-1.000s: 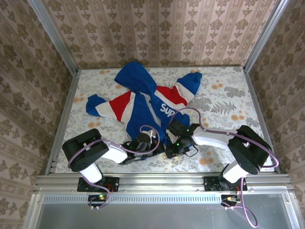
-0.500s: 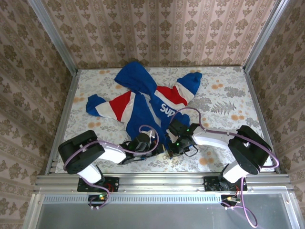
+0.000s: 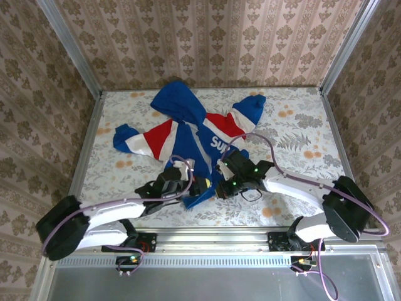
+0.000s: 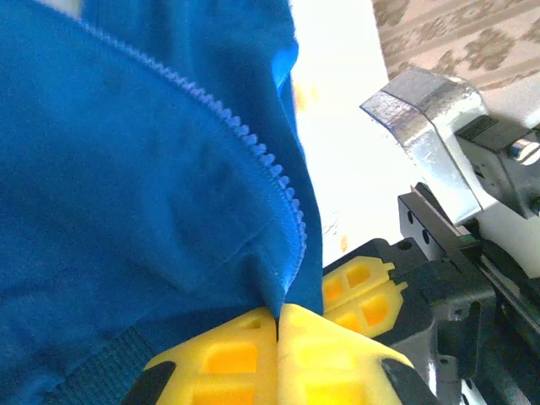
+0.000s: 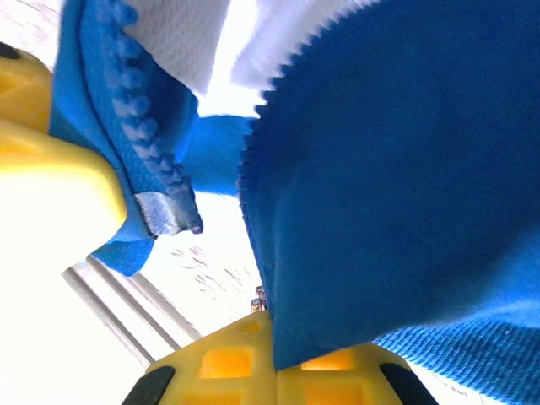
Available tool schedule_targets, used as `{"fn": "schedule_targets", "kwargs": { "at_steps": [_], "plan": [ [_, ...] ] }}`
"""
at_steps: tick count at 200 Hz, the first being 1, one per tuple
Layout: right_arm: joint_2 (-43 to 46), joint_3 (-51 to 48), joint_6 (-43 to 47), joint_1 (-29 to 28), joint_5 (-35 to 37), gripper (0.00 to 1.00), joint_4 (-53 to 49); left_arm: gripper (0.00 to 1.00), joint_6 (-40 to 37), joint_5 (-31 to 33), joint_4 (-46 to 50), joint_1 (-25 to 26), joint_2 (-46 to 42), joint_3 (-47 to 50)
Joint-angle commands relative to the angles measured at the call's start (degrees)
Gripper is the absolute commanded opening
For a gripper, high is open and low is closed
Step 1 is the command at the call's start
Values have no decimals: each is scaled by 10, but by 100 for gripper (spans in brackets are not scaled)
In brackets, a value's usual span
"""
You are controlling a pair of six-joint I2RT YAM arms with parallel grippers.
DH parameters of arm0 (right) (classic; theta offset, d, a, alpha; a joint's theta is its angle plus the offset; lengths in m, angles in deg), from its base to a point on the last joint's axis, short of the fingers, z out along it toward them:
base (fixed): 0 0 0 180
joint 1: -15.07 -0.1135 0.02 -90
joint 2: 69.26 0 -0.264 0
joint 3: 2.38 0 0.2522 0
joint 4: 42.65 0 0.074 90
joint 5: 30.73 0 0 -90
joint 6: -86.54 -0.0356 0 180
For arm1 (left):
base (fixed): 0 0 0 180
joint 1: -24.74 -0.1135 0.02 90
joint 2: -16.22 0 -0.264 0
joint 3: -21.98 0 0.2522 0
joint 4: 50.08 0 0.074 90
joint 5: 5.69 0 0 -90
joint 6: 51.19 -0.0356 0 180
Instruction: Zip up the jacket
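Note:
The royal-blue jacket with red and white panels lies spread on the table, hood at the back, front unzipped. My left gripper is shut on the lower hem beside one zipper edge; in the left wrist view its yellow fingers pinch blue fabric just below the zipper teeth. Close to its right, my right gripper is shut on the other front edge, with blue cloth clamped between its pads and a small metal zipper piece at the pinch. Both hem corners are raised off the table.
The flowered tablecloth lies bare to the right of the jacket. Metal rails edge the near side and papered walls close in the other sides. The right gripper's yellow fingers sit just beside my left fingers.
The left arm has swung its elbow out to the lower left and stretched forward. Both grippers have shifted slightly up the table with the hem, which now stands lifted.

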Motion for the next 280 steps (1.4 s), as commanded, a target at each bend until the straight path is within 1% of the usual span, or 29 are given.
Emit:
{"fn": "schedule_targets", "kwargs": {
  "at_steps": [1, 12, 34, 51, 70, 89, 101, 126, 159, 178, 201, 233, 252, 280],
  "plan": [
    [38, 21, 45, -3, 2, 0, 58, 0, -61, 21, 113, -18, -75, -21],
    [52, 17, 57, -2, 7, 0, 80, 0, -67, 41, 152, -25, -111, -25],
    [70, 17, 85, -2, 19, 0, 111, 0, -81, 64, 196, -38, -169, -24],
    [79, 19, 111, -2, 23, 0, 134, 0, -93, 68, 190, -38, -199, -7],
    [87, 26, 118, -2, 20, 0, 140, 0, -88, 64, 175, -38, -216, 17],
    [101, 21, 129, -2, -3, 0, 153, 0, -77, 56, 139, -38, -212, 34],
    [112, 17, 148, -2, -17, 0, 155, 0, -90, 46, 134, -38, -203, 22],
    [124, 15, 182, -2, -24, 0, 154, 0, -111, 33, 130, -35, -172, -3],
    [117, 12, 204, -2, -37, 0, 164, 0, -112, 23, 72, -31, -126, -5],
    [103, 13, 211, -2, -42, 0, 172, 0, -129, 16, 61, -15, -108, -21],
    [88, 17, 215, -2, -27, 0, 178, 0, -158, 14, 74, 13, -106, -41],
    [76, 15, 209, 0, 42, 0, 194, 0, -180, 40, 109, 53, -135, -46],
    [74, 7, 195, 12, 21, 0, 224, 0, -193, 56, 136, 69, -151, -48],
    [87, -20, 169, 25, -17, 0, 291, 0, -198, 93, 173, 71, -186, -34]
  ]
}}
